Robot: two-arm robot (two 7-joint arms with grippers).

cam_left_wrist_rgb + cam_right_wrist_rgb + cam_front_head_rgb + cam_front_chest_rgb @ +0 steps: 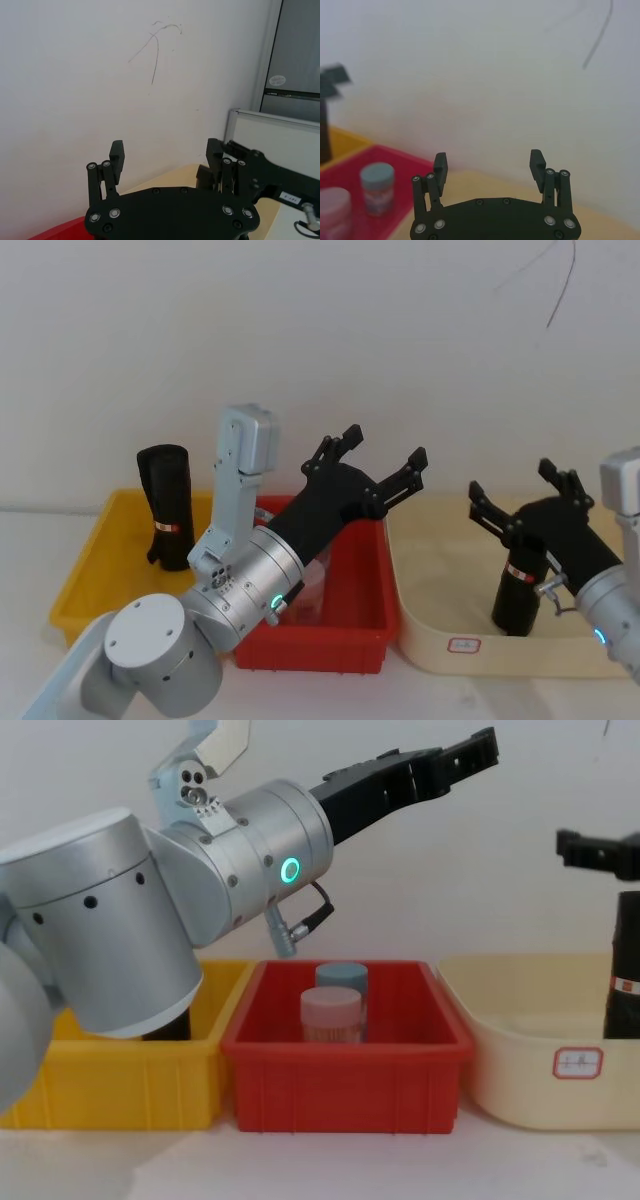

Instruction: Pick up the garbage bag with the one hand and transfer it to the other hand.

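Left arm (160, 640), fat silver-grey with a green ring, fills the near foreground and rises forward over the bins.

Left pincer (383, 447): raised in the air, prongs spread wide, nothing between them.

Directly below the left pincer and its wrist: red bin (350, 640). It holds two lidded jars, a pink jar (331, 1013) in front and a blue jar (342, 975) just behind it.

To the left pincer's left, lower down: yellow bin (90, 580) with a second black roll (168, 505) standing upright at its back.

To the left pincer's right, near but apart: right pincer (512, 480), also raised, prongs spread, holding nothing.

Under the right pincer's body: garbage bag (518, 595), a black roll with a red-and-white band, standing upright in the cream tub (430, 635). The chest view shows a gap between the roll's top and the prong above it.

The tub's front wall carries a small white sticker (464, 645).

Beyond both pincers: white wall (300, 320).
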